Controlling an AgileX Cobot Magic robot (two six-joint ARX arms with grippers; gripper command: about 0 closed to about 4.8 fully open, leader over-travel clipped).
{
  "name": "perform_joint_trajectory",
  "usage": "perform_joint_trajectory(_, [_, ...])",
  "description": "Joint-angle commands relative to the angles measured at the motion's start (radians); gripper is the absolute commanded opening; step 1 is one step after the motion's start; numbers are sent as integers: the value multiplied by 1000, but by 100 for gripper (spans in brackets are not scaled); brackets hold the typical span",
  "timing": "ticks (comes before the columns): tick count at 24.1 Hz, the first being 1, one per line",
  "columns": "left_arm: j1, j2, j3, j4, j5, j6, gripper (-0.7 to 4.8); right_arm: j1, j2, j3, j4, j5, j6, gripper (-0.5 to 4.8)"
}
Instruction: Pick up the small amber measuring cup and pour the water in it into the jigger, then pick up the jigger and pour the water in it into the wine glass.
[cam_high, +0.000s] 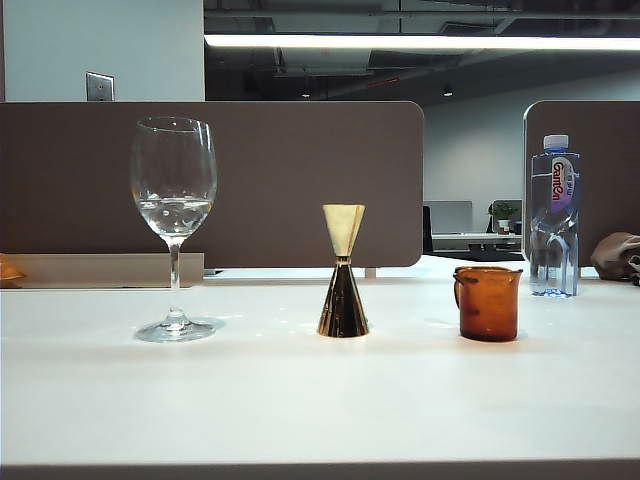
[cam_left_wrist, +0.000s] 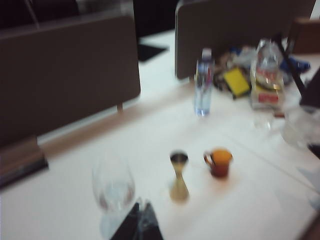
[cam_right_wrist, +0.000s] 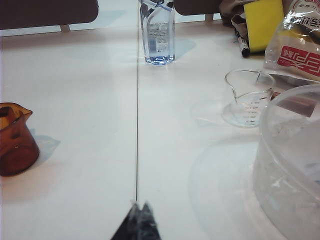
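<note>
With water already in the wine glass (cam_high: 173, 205) left of the jigger (cam_high: 343, 270), the amber cup (cam_high: 487, 302) on the jigger's right, both pours look finished; left gripper (cam_left_wrist: 137, 222) and right gripper (cam_right_wrist: 138, 222), clenched and empty, need only retreat.

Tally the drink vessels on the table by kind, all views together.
Wine glass: 1
Jigger: 1
Amber measuring cup: 1
Clear measuring cup: 1
Water bottle: 1
Total: 5

Brown partition panels (cam_high: 250, 180), ceiling striplight (cam_high: 420, 42)
</note>
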Motion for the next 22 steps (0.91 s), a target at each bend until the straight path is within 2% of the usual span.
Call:
perform_joint_trajectory(1, [39, -76, -301, 455, 6, 111, -2, -1, 0, -7, 2, -2, -4, -1])
perform_joint_trajectory(5, [90, -158, -532, 659, 6, 112, -2, -1, 0, -7, 2, -2, -4, -1])
perform_joint_trajectory(11, [201, -306, -788, 750, 1, 106, -2, -1, 0, -7, 2, -2, -4, -1])
perform_joint_trajectory(15, [240, -386, -914, 781, -94, 105, -2, -1, 0, -7, 2, -2, -4, -1])
perform_joint_trajectory(22, [240, -469, -1107, 809, -296, 16, -2, -1, 0, -7, 2, -1, -4, -1])
